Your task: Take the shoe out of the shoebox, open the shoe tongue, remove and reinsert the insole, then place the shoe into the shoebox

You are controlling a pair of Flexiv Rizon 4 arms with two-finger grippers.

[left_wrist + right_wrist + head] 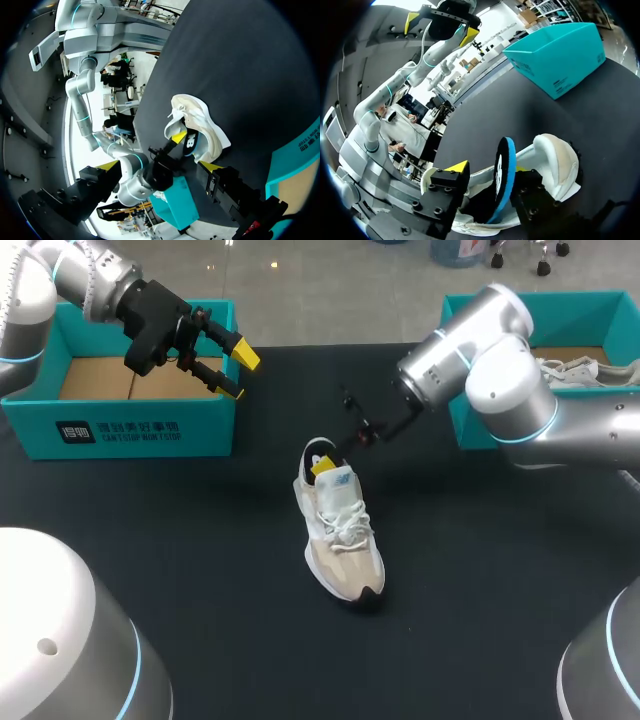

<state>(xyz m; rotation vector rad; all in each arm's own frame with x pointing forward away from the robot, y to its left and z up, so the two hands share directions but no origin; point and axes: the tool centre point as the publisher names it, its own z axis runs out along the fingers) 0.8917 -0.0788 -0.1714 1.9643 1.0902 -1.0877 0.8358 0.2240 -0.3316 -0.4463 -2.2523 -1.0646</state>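
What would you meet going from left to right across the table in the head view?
left teal shoebox → left gripper → white shoe → right teal shoebox

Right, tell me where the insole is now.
In the right wrist view the insole stands on edge in the opening of the shoe, directly ahead of the right gripper; that shoe lies near the middle of the head view.
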